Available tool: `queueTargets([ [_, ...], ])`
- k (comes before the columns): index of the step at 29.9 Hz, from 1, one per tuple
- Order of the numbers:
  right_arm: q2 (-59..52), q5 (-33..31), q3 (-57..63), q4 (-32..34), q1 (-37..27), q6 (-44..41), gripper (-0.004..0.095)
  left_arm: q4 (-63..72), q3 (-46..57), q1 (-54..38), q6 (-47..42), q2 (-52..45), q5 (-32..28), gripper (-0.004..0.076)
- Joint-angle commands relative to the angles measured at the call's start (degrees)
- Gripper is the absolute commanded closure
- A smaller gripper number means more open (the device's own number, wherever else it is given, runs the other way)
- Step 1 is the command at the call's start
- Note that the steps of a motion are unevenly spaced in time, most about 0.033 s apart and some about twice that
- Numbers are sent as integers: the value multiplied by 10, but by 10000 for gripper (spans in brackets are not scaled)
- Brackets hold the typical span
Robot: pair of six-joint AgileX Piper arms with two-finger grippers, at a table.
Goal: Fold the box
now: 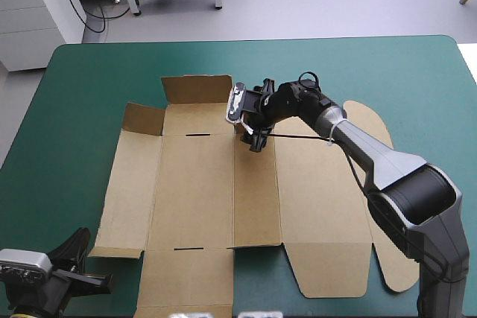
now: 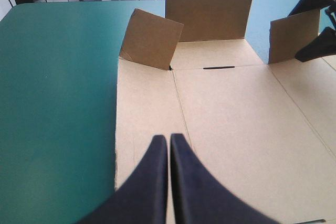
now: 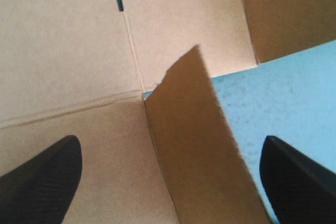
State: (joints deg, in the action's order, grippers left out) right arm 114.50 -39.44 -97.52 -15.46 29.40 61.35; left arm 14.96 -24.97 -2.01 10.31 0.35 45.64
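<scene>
Right claw (image 3: pixel 170 145), arm reaching across the box (image 1: pixel 194 191), gapes around a raised flap (image 3: pixel 202 182); left claw (image 2: pixel 169 139) closed.

High view overlooks the bench (image 1: pixel 89 80); left wrist looks low across the box (image 2: pixel 236 129), right wrist close over its far flap (image 3: pixel 199 156).

Nothing written, no label, brand, number or sign, could be read in any view. The box (image 1: pixel 195 184) showed plain brown board on every panel in sight, and the teal-green cover of the bench (image 1: pixel 89 87) was plain too.
</scene>
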Motion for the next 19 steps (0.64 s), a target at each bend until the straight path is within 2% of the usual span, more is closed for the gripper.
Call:
queueTargets([
  [1,-65,16,-21,6,0,-119,23,11,-13,3,0,14,-43,731],
  [3,-82,8,-21,33,0,-184,29,11,-13,3,0,14,-43,732],
  [5,-98,-1,-21,67,0,-240,76,11,-13,3,0,14,-43,731],
  [8,-118,-19,-21,115,0,-318,272,11,-13,3,0,14,-43,732],
  [11,-131,-35,-21,170,0,-409,644,10,-13,3,0,14,-43,731],
  [13,-138,-45,-21,208,0,-487,935,10,-13,3,0,14,-43,731],
  [16,-148,-58,-19,257,0,-579,908,9,-13,3,0,14,-43,732],
  [19,-159,-67,-14,291,0,-626,908,-4,-13,3,0,14,-44,731],
])
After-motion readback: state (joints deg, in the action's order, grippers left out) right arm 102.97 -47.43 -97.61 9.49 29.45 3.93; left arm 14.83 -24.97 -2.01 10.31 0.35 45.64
